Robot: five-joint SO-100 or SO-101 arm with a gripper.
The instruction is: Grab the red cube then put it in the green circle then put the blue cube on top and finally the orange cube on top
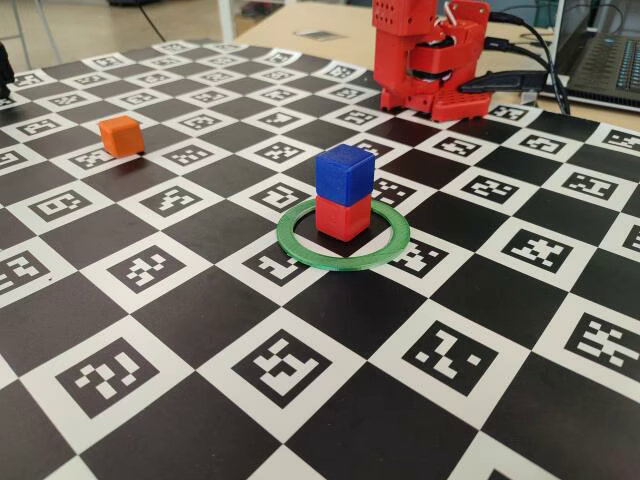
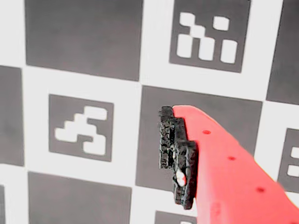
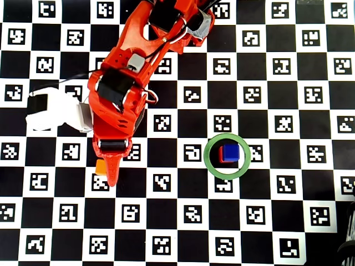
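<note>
Above the orange cube your gripper hovers, jaw state unclear; a skewed grab could topple the blue cube later

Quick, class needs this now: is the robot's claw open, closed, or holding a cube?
Claw: holding nothing; open or closed cannot be told. It hangs beside the orange cube, and only one finger shows in the wrist view.

Three cubes show: one red cube, one blue cube, one orange cube; one green circle.
</note>
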